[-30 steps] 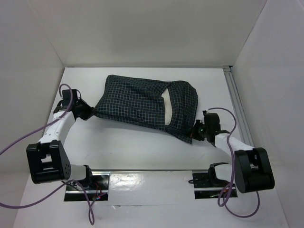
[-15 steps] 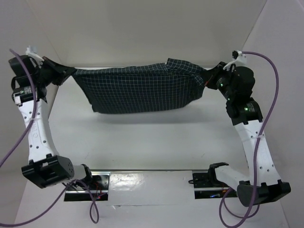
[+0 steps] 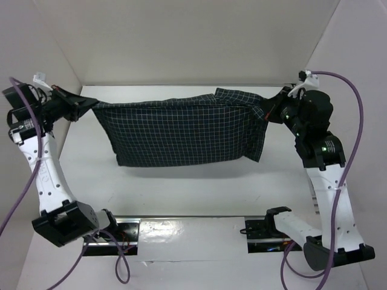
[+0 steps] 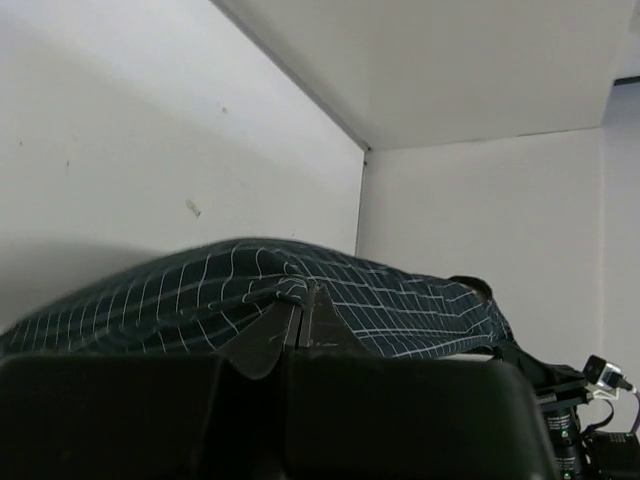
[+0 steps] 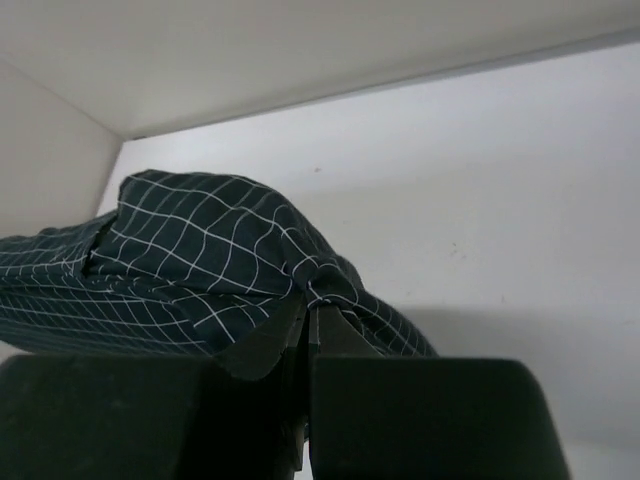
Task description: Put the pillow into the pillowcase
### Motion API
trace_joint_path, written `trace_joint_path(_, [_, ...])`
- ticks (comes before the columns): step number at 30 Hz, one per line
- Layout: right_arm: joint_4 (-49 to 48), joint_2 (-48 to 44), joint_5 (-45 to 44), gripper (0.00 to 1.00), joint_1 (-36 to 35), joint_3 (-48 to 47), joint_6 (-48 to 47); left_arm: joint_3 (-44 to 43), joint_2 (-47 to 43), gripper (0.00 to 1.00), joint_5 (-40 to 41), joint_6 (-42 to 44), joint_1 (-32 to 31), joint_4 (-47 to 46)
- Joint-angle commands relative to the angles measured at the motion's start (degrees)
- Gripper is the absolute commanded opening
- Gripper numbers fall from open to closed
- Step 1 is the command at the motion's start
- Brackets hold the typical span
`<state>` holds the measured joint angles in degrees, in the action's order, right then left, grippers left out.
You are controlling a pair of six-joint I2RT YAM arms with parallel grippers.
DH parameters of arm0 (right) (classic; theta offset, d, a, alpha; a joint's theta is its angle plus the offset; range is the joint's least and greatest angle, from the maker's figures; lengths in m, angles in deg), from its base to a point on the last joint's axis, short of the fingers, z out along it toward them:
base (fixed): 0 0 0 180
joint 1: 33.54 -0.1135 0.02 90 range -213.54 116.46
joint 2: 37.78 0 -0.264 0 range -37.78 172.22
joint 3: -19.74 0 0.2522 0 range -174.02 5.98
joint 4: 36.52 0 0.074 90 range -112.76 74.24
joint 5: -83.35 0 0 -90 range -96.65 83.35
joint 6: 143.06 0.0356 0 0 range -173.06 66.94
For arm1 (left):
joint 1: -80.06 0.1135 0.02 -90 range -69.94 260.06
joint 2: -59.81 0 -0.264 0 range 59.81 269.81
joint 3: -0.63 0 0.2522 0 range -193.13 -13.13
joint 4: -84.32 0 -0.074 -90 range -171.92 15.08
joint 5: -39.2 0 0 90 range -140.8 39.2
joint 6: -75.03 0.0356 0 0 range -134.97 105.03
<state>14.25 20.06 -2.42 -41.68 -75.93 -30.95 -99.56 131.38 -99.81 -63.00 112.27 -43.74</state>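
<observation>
Walls (image 3: 181, 36) of matte white board enclose a smooth white table (image 3: 181, 187) on three sides. Above it hangs the pillowcase (image 3: 181, 133), a thin dark navy-green cloth with a fine white grid check. It is strung out lengthwise between the two grippers and clear of the surface, throwing a soft shadow below. Its upper edge runs taut and nearly straight, while the body sags into a full, rounded rectangle with a flat lower edge. At the right end a loose flap folds over the top and a corner droops down.

No cream fabric shows in any view, so the pillow cannot be seen. The sack looks plump, but what fills it is hidden by the cloth.

Both white arms stand raised and lean outward. The left gripper (image 3: 91, 107) is pinched closed on the left top corner of the pillowcase, and its wrist view shows the dark fingers (image 4: 318, 322) pressed together on a ridge of checked cloth. The right gripper (image 3: 266, 112) is clamped likewise on the right top corner, with gathered, creased fabric bunched at its fingertips (image 5: 330, 335). Thin purple cables (image 3: 351, 90) loop off each wrist.
</observation>
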Motion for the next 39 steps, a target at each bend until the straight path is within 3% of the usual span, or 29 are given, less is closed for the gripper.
trace_joint_path(1, [-5.79,4.8,-10.51,0.0,3.57,5.69,-3.39,3.71,5.41,0.0,15.43,3.28,-2.48,-10.66])
trace_joint_path(4, [-16.07,16.48,-5.39,0.01,3.57,10.89,-0.05,5.31,13.4,0.0,22.46,4.0,-10.92,-14.87])
trace_joint_path(5, [-18.01,20.34,-3.81,0.4,3.57,9.07,-0.05,4.7,15.94,0.1,23.78,4.0,-12.59,-16.19])
trace_joint_path(6, [-18.03,28.38,-3.79,0.62,4.09,6.52,2.04,3.48,21.36,0.27,27.01,5.04,-15.3,-16.9])
trace_joint_path(8, [-17.16,34.85,-3.79,0.81,4.1,0.99,3.2,-4.82,27.19,0.73,28.71,6.89,-17.08,-12.8])
trace_joint_path(9, [-16.63,38.1,-3.79,0.87,4.1,-2.87,3.2,-8.19,31.66,0.76,30.19,8.03,-17.61,-9.73])
trace_joint_path(12, [-19.16,37.09,-5.1,0.95,4.1,-1.69,3.2,-11.04,32.15,0.87,32.92,10.15,-18.41,-6.27])
trace_joint_path(18, [-22.34,37.16,-3.27,0.98,5.24,4.03,3.2,-2.43,27.31,0.87,35.92,10.76,-18.41,-8.99])
trace_joint_path(22, [-22.86,43.56,1.56,1.0,5.77,3.42,3.2,3.1,28.1,0.87,37.23,11.29,-20.95,-9.61])
trace_joint_path(28, [-26.72,56.12,11.58,1.0,5.25,-2.72,3.2,8.83,34.23,0.89,39.1,8.05,-24.64,-14.17])
trace_joint_path(30, [-26.73,59.12,14.39,0.96,4.19,-4.22,3.2,9.96,35.82,0.87,37.42,7.52,-25.43,-16.02])
trace_joint_path(31, [-26.73,61.05,15.36,0.85,2.88,-4.83,3.2,9.97,36.53,0.84,36.72,7.51,-25.96,-16.55])
trace_joint_path(32, [-27.34,61.07,16.24,0.74,2.26,-4.84,3.2,10.66,37.06,0.79,35.67,6.82,-25.97,-17.16])
trace_joint_path(33, [-28.04,61.07,17.03,0.57,2.25,-4.14,3.73,11.63,37.06,0.69,34.44,6.81,-26.49,-18.99])
trace_joint_path(34, [-29.44,59.07,18.17,0.37,1.64,-0.22,3.73,11.64,37.06,0.17,32.6,7.42,-26.49,-19.53])
trace_joint_path(35, [-32.85,57.31,18.88,0.07,1.64,2.52,5.82,12.16,37.06,0.0,32.58,7.43,-26.49,-19.54])
trace_joint_path(36, [-34.1,55.29,18.89,0.0,1.64,5.33,6.8,12.17,36.11,0.0,31.88,7.43,-25.8,-18.5])
trace_joint_path(39, [-34.73,44.84,15.21,0.0,1.64,16.75,8.57,13.74,32.86,0.0,32.57,8.13,-24.39,-15.51])
